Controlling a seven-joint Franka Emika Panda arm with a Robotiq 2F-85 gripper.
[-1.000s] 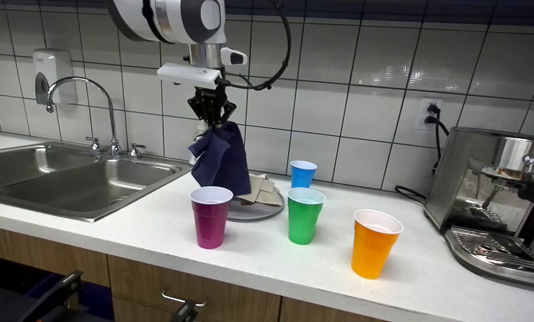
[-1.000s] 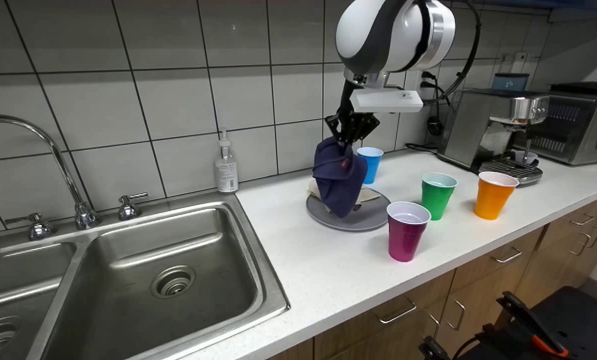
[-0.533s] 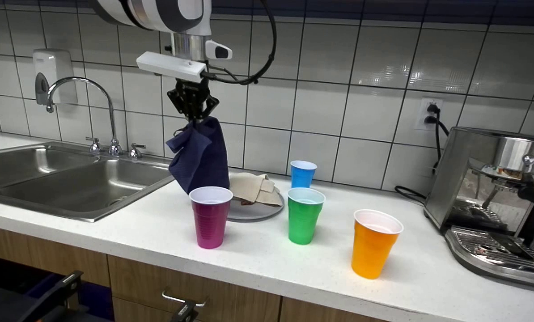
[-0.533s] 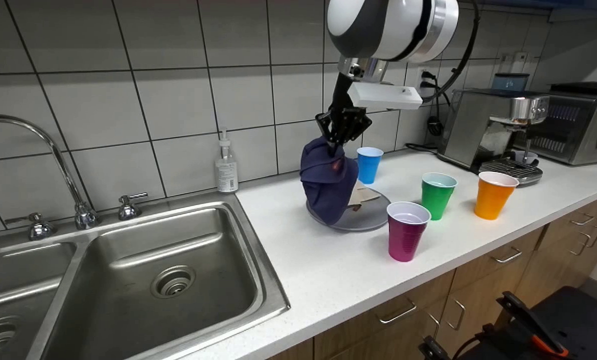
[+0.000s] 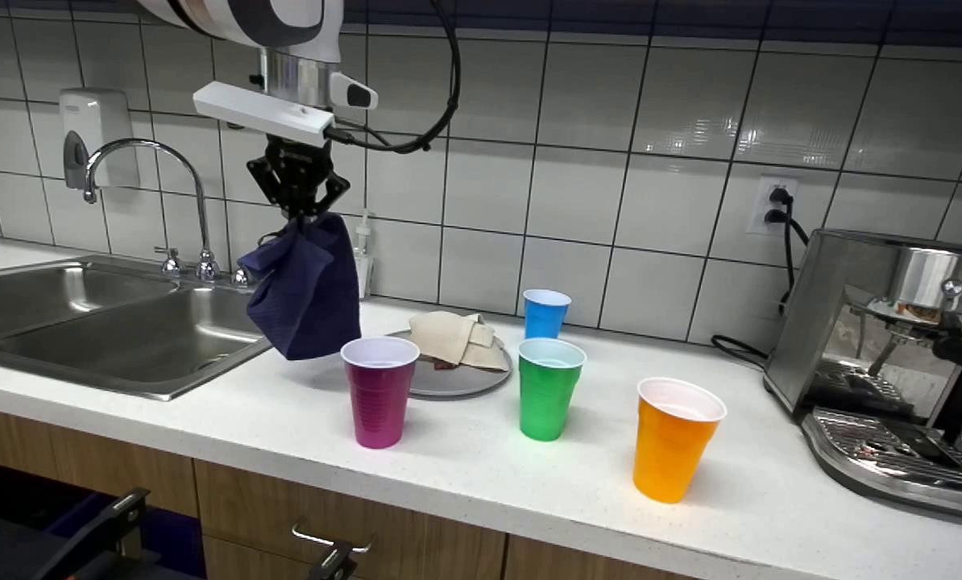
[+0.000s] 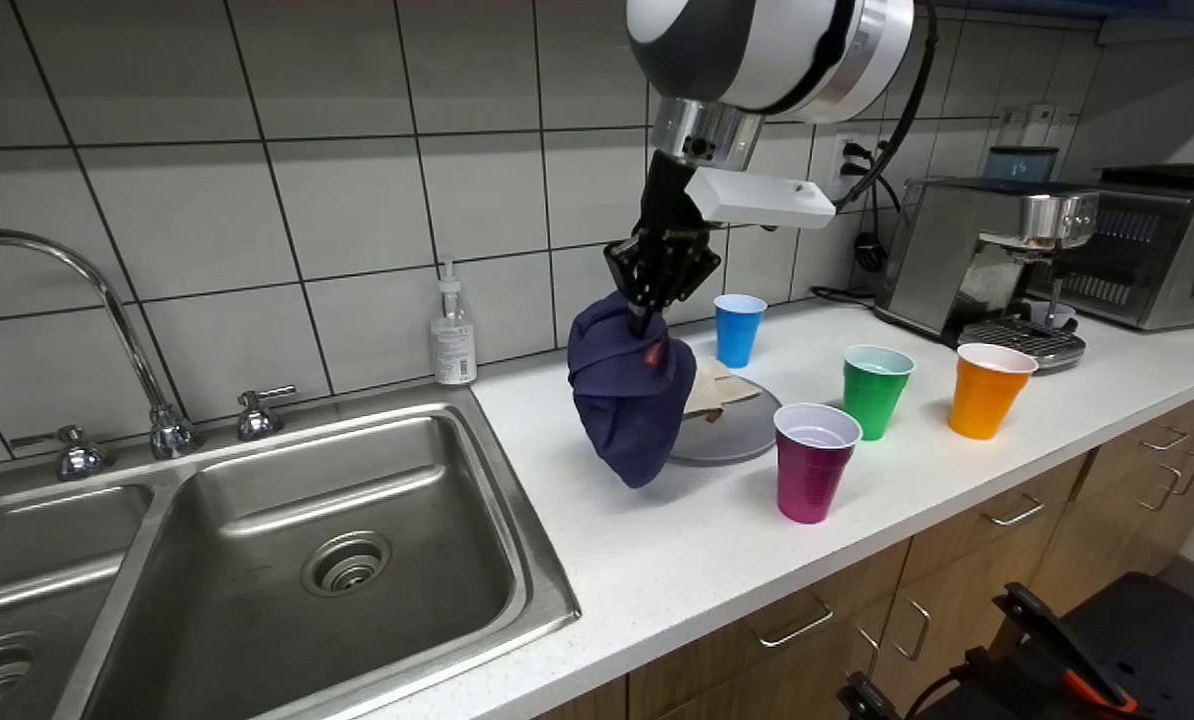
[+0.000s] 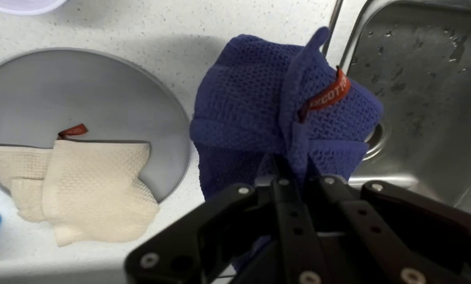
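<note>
My gripper [image 5: 302,216] is shut on a dark blue cloth [image 5: 308,290] that hangs above the counter between the sink and the plate. In the wrist view, the fingertips pinch a fold of the blue cloth [image 7: 243,94], which has a red tag. The gripper [image 6: 642,318] and the cloth [image 6: 632,400] also show in an exterior view. A grey plate [image 7: 101,90] lies beside the hanging cloth, with a folded beige cloth [image 7: 93,189] on it. The plate [image 5: 449,385] is partly hidden behind a magenta cup [image 5: 380,403] in an exterior view.
A steel double sink [image 6: 542,580] with a tall faucet [image 5: 199,193] is set in the counter. A green cup [image 5: 547,403], orange cup [image 5: 670,451] and blue cup [image 5: 544,318] stand near the plate. A soap bottle [image 6: 453,340] is by the wall; an espresso machine [image 5: 892,346] stands farther along.
My gripper has moved away from the plate toward the sink, carrying the blue cloth. More of the beige cloth and plate shows. The cups have not moved.
</note>
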